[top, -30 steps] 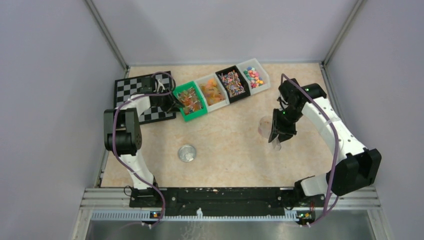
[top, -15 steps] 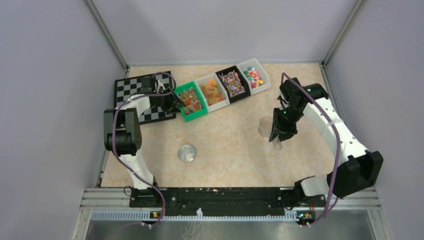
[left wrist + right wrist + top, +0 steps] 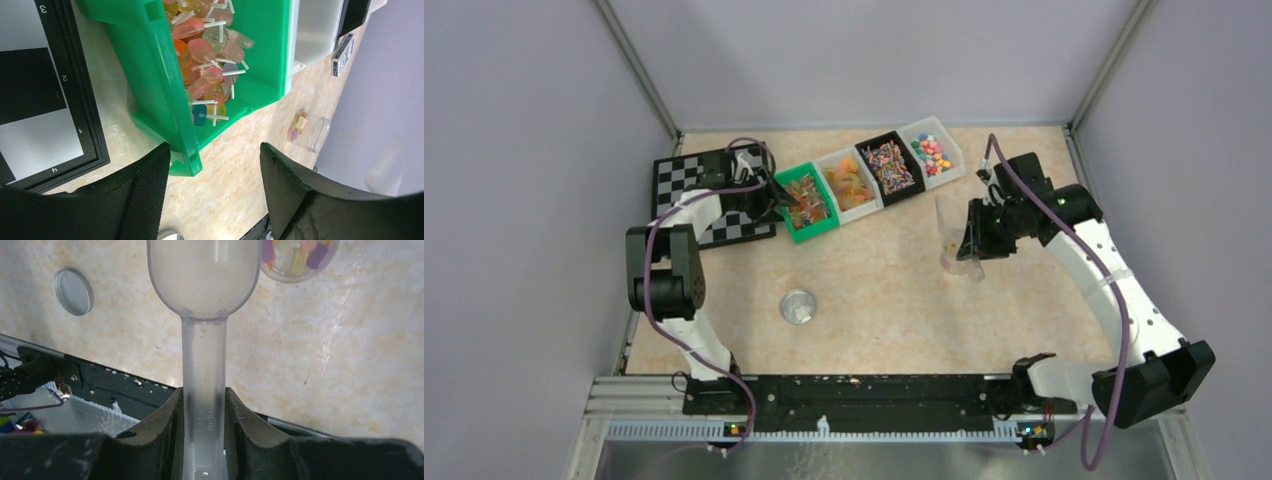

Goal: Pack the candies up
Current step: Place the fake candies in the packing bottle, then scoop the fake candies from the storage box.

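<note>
between the fingers of the right gripper sits the handle of a clear scoop, squeezed tight. just past the scoop's round end, off to one side, is a small jar with a few candies inside. a round lid lies well off to the scoop's other side. the left gripper is spread wide, and a corner of the green bin of lollipops shows in the gap between its fingers.

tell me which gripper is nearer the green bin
Left. The left gripper is open right at the green bin's corner. The right gripper is far off on the other side, shut on the scoop beside the jar.
</note>
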Motion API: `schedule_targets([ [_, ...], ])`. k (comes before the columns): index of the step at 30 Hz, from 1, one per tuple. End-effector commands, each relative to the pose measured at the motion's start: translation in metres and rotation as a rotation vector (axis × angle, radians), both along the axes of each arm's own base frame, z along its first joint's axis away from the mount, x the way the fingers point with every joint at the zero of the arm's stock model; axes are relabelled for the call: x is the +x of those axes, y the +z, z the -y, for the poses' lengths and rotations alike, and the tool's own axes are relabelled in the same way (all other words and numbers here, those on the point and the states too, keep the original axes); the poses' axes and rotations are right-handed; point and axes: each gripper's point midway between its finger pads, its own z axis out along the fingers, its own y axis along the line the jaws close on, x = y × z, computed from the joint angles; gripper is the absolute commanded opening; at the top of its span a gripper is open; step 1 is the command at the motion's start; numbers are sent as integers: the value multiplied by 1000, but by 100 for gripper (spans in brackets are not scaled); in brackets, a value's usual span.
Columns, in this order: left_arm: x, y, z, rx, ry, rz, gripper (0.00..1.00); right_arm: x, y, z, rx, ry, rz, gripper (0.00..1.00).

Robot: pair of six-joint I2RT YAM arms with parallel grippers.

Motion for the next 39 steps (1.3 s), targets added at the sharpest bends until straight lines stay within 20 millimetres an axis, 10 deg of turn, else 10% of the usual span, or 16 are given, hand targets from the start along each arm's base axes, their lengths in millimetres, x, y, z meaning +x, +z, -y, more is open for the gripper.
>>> schedule_targets([
  [1,4,31,1,3,-21,118,71,31,24,-17,22,95,239,0],
  [11,-8,123,4,-140,-100,352,69,61,39,-82,176,320,489,0],
  [20,-53,183,99,-266,-412,485,65,69,35,-149,163,517,548,0],
  [29,-82,189,140,-334,-503,482,68,67,47,-181,254,584,570,0],
  [39,-73,127,123,-127,-383,312,53,75,71,-175,247,538,675,0],
])
